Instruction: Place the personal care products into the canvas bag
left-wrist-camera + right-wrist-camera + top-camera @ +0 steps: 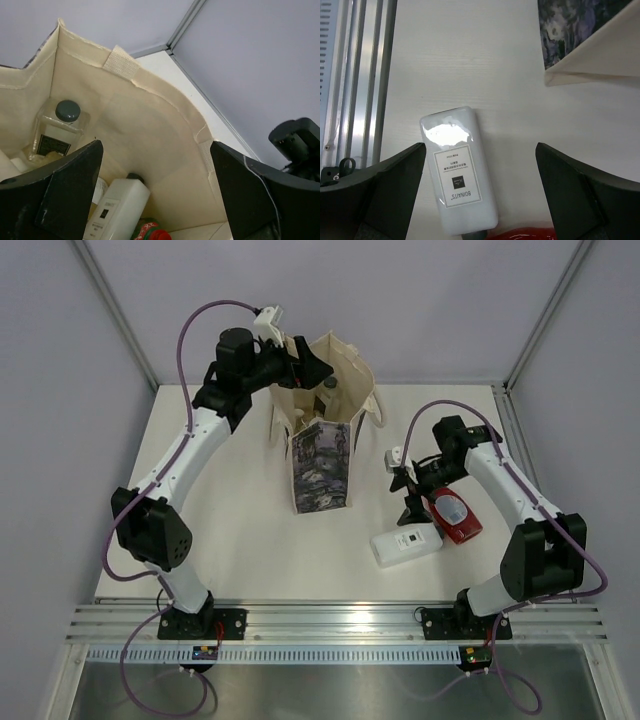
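Spread, empty right gripper [480, 145] hovers over two, white bottle [460, 175] and red bottle [455, 515]; spread left gripper [156, 144] overlooks canvas bag [150, 115] holding three bottles [117, 210].

Left pincer [305, 362] above canvas bag [322, 465]; right pincer [410, 505] beside red bottle [455, 518] and white bottle [405, 545]

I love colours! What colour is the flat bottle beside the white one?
The flat bottle is red; top view.
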Action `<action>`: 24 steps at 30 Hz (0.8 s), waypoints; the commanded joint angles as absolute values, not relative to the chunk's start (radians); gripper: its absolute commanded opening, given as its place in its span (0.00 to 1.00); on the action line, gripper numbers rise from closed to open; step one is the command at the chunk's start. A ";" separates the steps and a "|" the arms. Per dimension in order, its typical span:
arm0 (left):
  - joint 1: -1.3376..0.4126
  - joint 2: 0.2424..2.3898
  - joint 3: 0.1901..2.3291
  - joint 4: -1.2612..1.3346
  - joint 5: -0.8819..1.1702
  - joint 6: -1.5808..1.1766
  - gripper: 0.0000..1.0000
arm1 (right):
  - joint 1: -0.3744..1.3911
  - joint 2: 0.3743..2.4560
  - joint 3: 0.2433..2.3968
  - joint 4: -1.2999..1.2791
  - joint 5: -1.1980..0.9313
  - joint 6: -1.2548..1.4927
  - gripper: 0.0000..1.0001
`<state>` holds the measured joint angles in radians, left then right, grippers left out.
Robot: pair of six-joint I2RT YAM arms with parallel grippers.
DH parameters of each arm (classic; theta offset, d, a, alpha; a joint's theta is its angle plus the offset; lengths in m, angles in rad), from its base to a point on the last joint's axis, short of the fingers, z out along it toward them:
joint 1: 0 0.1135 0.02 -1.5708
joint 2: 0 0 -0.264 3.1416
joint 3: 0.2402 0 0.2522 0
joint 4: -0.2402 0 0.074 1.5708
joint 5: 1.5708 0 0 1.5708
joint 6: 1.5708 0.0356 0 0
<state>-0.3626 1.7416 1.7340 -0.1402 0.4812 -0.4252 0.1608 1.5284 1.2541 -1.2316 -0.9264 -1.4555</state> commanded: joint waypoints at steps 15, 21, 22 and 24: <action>-0.350 1.132 1.248 -0.249 0.017 -0.136 0.99 | 0.417 1.465 0.925 -0.890 -0.431 -1.424 0.99; -0.345 0.924 0.984 -0.258 -0.145 -0.216 0.99 | 0.459 1.517 0.858 -0.755 -0.302 -1.352 1.00; -0.345 0.905 0.961 -0.256 -0.159 -0.227 0.99 | 0.471 1.532 0.850 -0.741 -0.272 -1.342 0.99; -0.342 0.861 0.918 -0.258 -0.187 -0.248 0.99 | 0.476 1.543 0.851 -0.733 -0.262 -1.315 0.99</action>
<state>-0.3485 0.9176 0.9604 -0.2974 -0.0689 -0.2039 0.4583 1.5238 0.8600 -0.8261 -0.3561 -1.3674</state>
